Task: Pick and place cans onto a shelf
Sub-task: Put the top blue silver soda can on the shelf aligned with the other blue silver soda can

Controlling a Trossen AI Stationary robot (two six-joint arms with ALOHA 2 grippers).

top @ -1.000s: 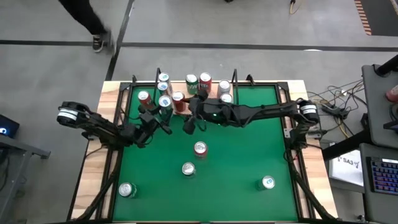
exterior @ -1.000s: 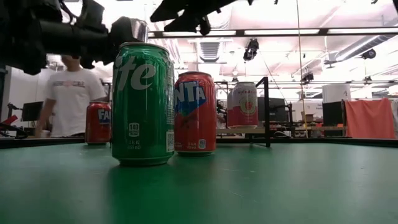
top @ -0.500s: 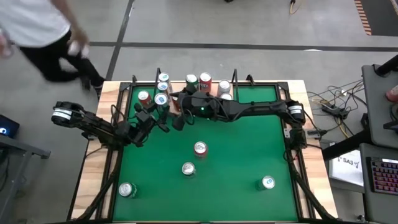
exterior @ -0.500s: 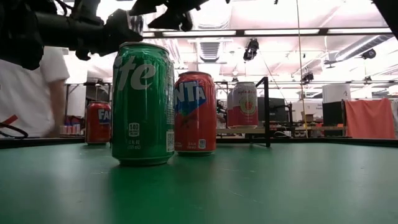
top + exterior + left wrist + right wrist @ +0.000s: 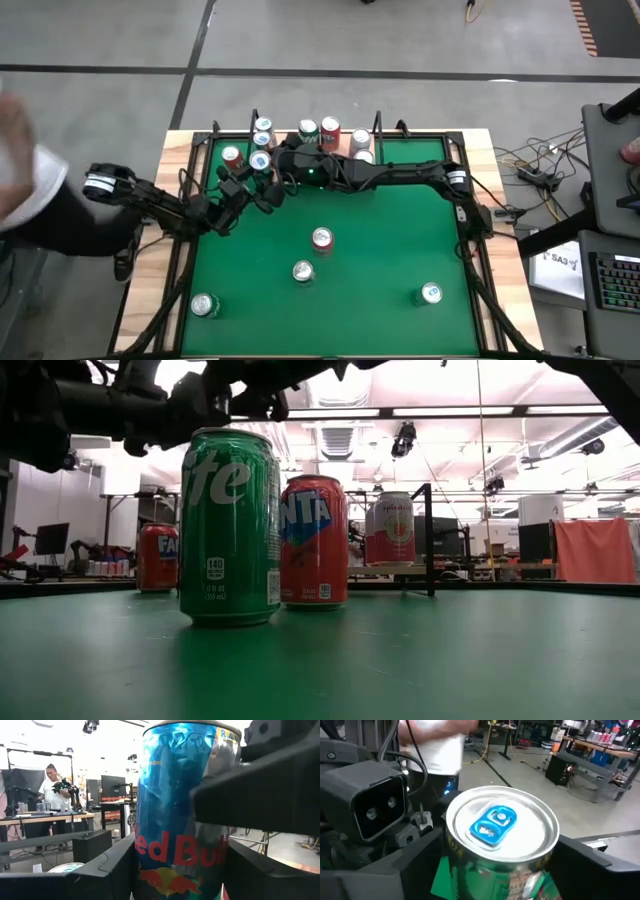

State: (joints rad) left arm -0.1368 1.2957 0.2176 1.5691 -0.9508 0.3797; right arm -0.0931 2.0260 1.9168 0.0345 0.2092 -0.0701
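- the wide green-topped, wood-edged table [image 5: 390, 230] is where a dropped can would land; 5 silver-topped cans stand loose on it, and a falling can could knock one over.
- the flat light-wood shelf with black wire uprights [image 5: 395, 571] is already crowded at the far edge, so we judge that setting another can down may bump its neighbours.
- the tall blue-and-silver drink can [image 5: 501, 827] hangs just in front of the shelf, gripped by the left gripper [image 5: 175, 870]; the right gripper [image 5: 283, 165] has its fingers spread on either side of the can's top. if both pull, it could slip or tilt.
- the left wrist view alone shows the can's blue body. the right wrist and high views show its lid, and the low view hides it.
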